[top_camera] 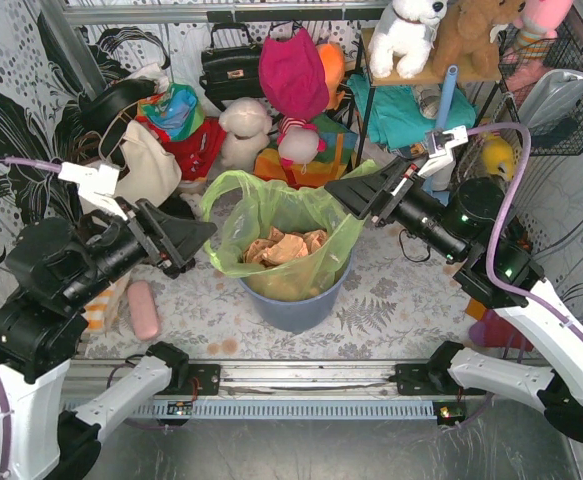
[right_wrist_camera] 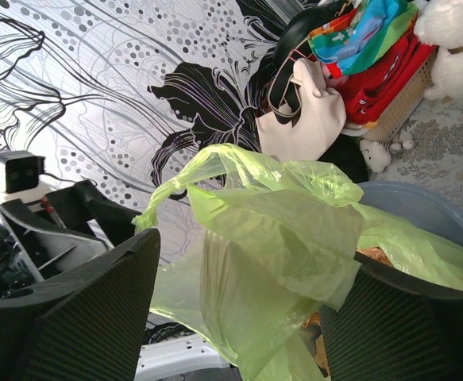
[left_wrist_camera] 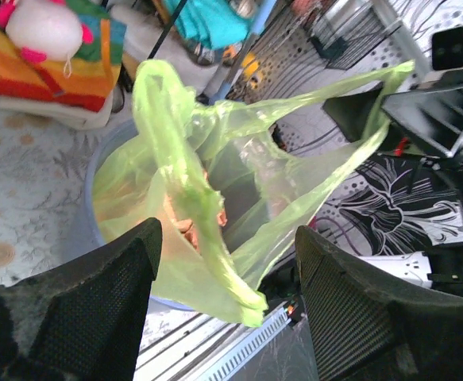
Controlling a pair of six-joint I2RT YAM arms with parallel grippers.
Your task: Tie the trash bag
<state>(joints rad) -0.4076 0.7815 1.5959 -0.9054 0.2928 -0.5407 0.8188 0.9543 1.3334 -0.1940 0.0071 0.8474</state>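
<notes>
- Near edge: metal rail (top_camera: 301, 380) w/ both arm bases bolted on, left arm at left, right arm at right.
- Near left, on the leaf-print mat (top_camera: 391, 300): a pink oblong thing (top_camera: 143, 310) lies flat, just right of an orange-and-white box (top_camera: 101, 305). Can't tell what either is.
- Left gripper (top_camera: 193, 248): reaches in from the left, jaws spread wide, clamping nothing. In the left wrist view a fold of the trash bag (left_wrist_camera: 175, 159) hangs in the gap between the fingers (left_wrist_camera: 96, 294). Neither pad is seen pressing on it.
- Right gripper (top_camera: 356, 200): comes in from the right, a bit farther back, jaws likewise wide apart, no grip. In its wrist view loose plastic bunches between the fingers (right_wrist_camera: 80, 309) and looks to lie against the right-hand one. Contact can't be told for sure.
- Centre: the trash bag, thin & light green, sits inside the round blue-grey bin (top_camera: 296, 305), mouth open upward, between the 2 grippers. Crumpled brown paper (top_camera: 286, 248) inside.
- Bag not tied: one handle loop stands up at the far-left of the rim, the other flap lifts at the far-right just beside the right gripper.
- Far left: cream tote bag (top_camera: 151, 165) w/ dark straps, against the patterned wall.
- Far centre: black handbag (top_camera: 231, 65), magenta cloth (top_camera: 291, 70), small white plush (top_camera: 243, 130).
- Far right: shelf w/ white plush dog (top_camera: 408, 35) & brown plush (top_camera: 471, 35); wire basket (top_camera: 561, 100) on the right wall.
</notes>
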